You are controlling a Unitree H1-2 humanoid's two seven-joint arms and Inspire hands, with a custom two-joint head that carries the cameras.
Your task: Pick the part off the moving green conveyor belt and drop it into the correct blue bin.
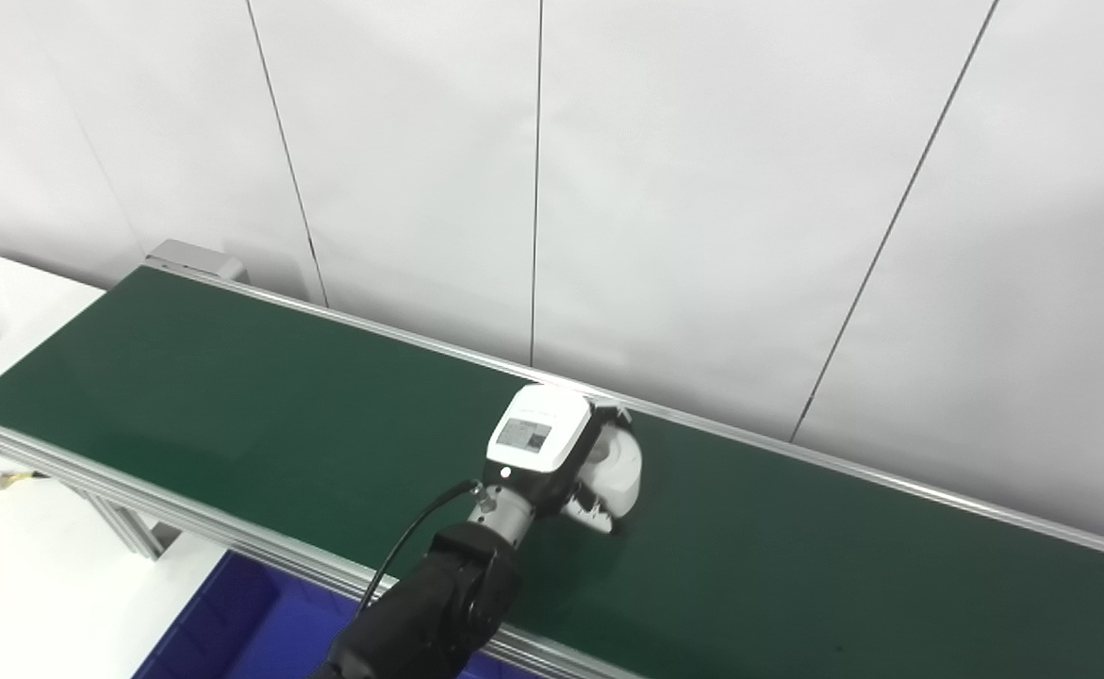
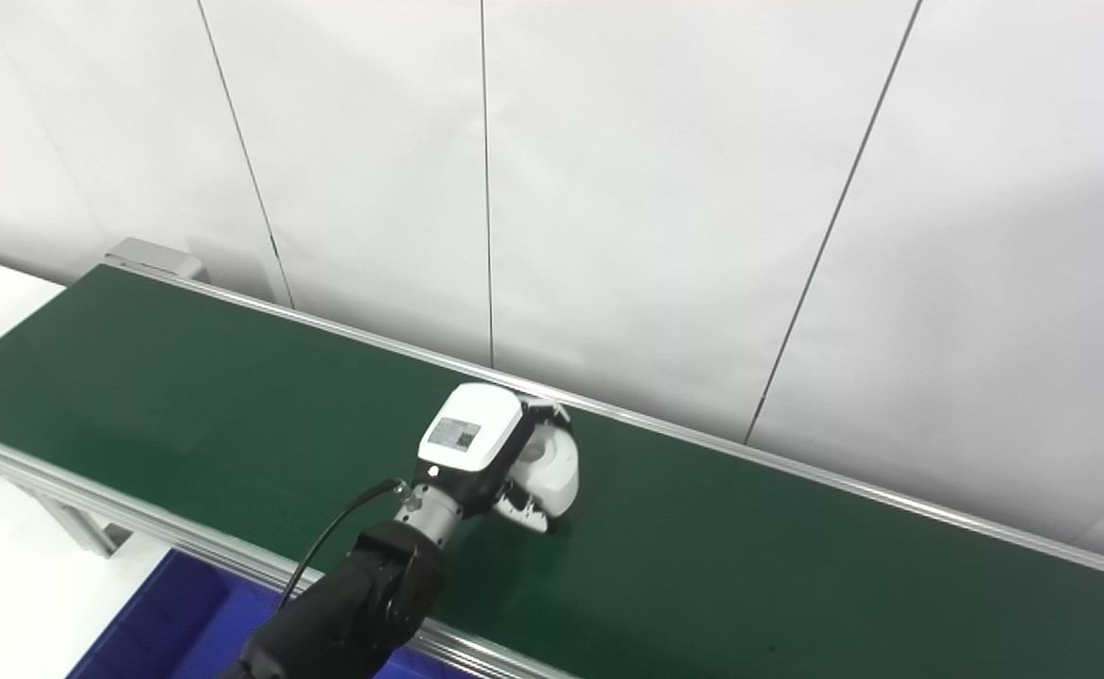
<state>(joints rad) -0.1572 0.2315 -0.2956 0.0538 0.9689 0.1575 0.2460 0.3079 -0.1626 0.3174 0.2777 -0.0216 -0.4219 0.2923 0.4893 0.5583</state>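
The green conveyor belt (image 1: 231, 396) runs from the upper left to the lower right. My left hand (image 1: 561, 453) reaches over its middle, the arm coming up from the bottom edge. Its fingers (image 1: 597, 514) curl around a white rounded part (image 1: 622, 467) that rests low on the belt surface. In the right eye view the same part (image 2: 556, 464) sits inside the hand (image 2: 490, 448), partly hidden by the white hand back. A blue bin (image 1: 231, 622) lies below the belt's near rail, under the forearm. My right hand is out of view.
A white panelled wall (image 1: 702, 189) stands close behind the belt. The aluminium near rail (image 1: 184, 523) and a frame leg (image 1: 127, 528) edge the belt. A white table (image 1: 5, 311) sits at the left. The belt stretches bare to either side of the hand.
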